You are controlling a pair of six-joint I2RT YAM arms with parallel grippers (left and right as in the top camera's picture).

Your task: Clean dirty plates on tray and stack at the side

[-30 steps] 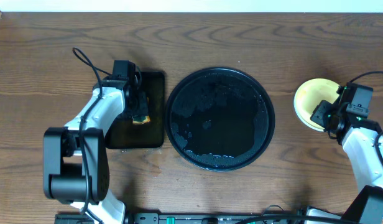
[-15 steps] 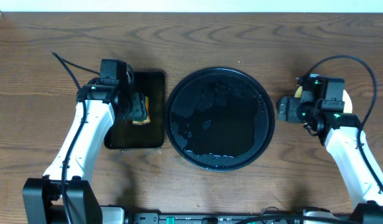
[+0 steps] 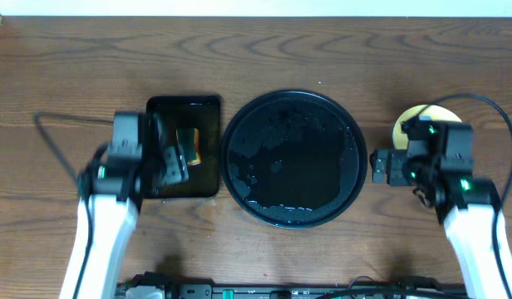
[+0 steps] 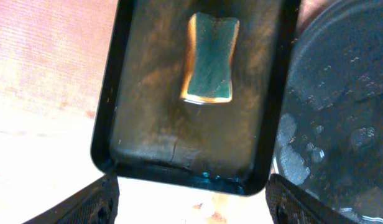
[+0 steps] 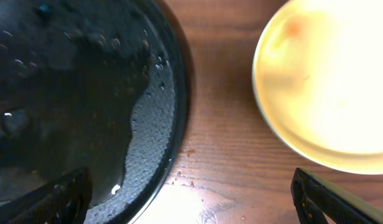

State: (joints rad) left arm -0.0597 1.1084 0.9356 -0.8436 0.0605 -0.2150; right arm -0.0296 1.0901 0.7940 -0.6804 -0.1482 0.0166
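The wet black tray (image 3: 293,158) lies at centre frame; a pale yellow plate (image 3: 410,124) rests at right on the table (image 3: 73,66), apart from its rim; the right gripper (image 3: 379,166) hovers between them, fingers spread, empty; the left gripper (image 3: 169,166), likewise spread, hangs over the small tray (image 3: 183,108) holding a sponge (image 3: 188,143).

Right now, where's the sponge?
Overhead view, left side of the table: the sponge lies inside the small rectangular black tray, which sits just left of the big round tray.
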